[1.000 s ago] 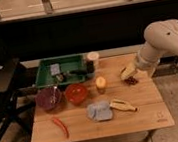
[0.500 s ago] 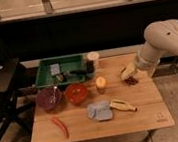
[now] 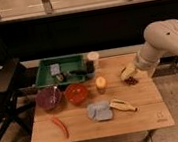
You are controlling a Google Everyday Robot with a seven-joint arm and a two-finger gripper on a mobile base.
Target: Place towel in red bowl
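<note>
The towel point(image 3: 99, 111) is a crumpled light blue cloth lying on the wooden table point(image 3: 149, 111), front of centre. The red bowl point(image 3: 77, 93) stands just behind and to the left of it, apart from it. My gripper point(image 3: 129, 74) is at the end of the white arm point(image 3: 164, 43) over the table's right back part, well to the right of the towel and bowl. It sits over something dark red on the table.
A purple bowl point(image 3: 49, 98) stands left of the red bowl. A green tray point(image 3: 63, 69) with small items is at the back left. A cup point(image 3: 93, 59), an orange point(image 3: 100, 82), a banana point(image 3: 122, 105) and a red chili point(image 3: 59, 127) lie around. A chair point(image 3: 2, 94) stands at left.
</note>
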